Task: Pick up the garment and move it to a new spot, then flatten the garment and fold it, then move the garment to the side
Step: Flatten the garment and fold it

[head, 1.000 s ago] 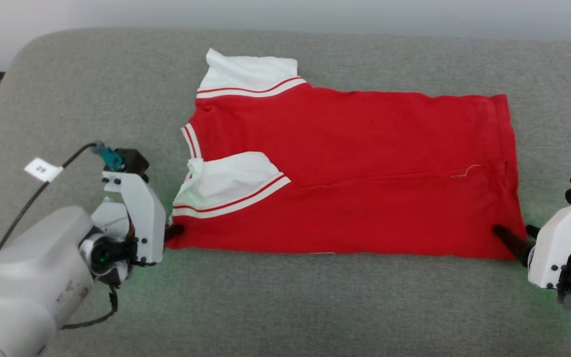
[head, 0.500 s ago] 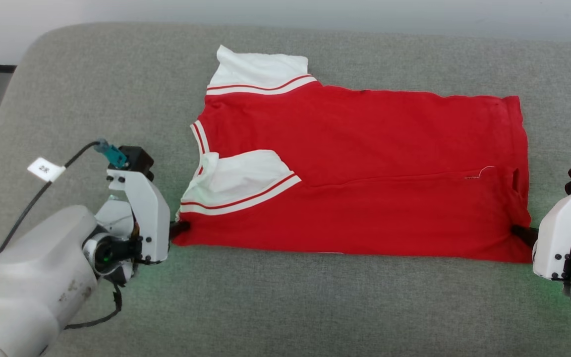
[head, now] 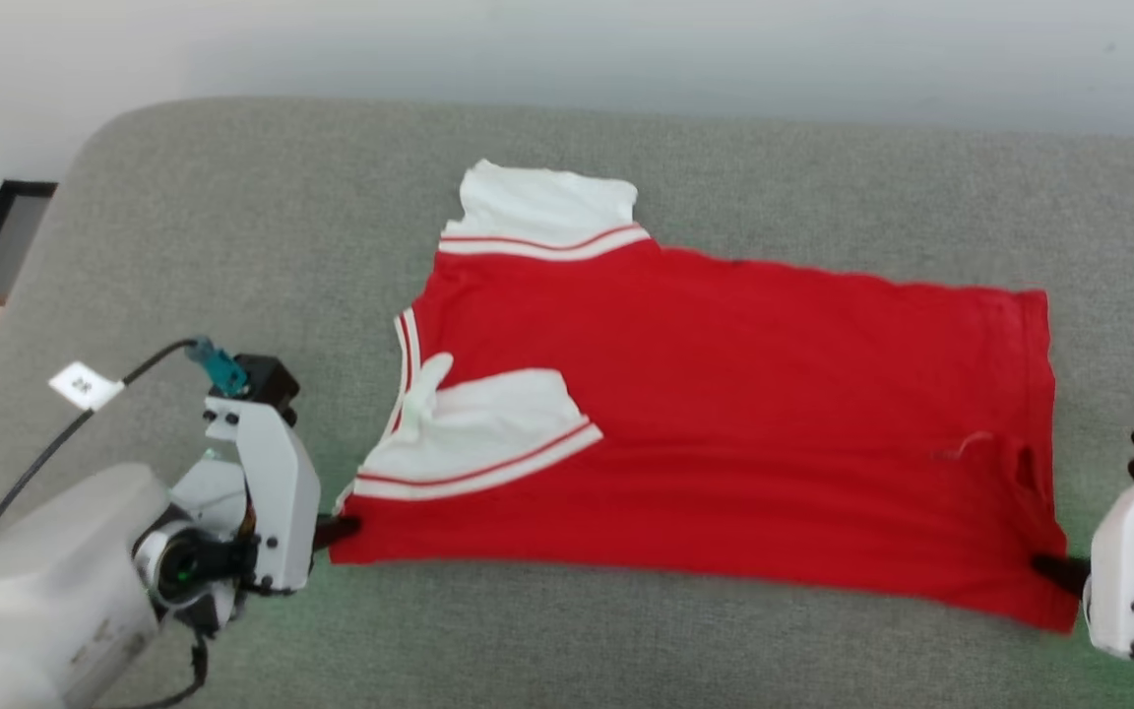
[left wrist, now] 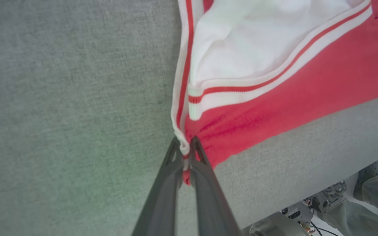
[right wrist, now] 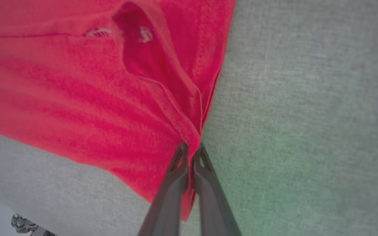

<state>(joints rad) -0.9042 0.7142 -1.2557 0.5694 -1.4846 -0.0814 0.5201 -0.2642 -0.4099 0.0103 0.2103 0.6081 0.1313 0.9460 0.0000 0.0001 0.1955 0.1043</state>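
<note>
Right tool (right wrist: 191,147): wide beside the hem corner a second ago, now pinched shut on it.
Left tool (left wrist: 185,149): still clamped on the near collar-end corner.
Garment (head: 724,414): partly folded on the grey cushion (head: 232,217), its near edge stretched between the tools.
Meaning: both near corners are secured, so it is probably ready to lift for the next fold.

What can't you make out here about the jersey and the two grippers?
- The garment's underside, head view: hidden against the grey cushion.
- The right gripper, head view: mostly behind its white wrist housing, arm cut by the right edge.
- Small white marks on the garment, right wrist view: too blurred to identify.
</note>
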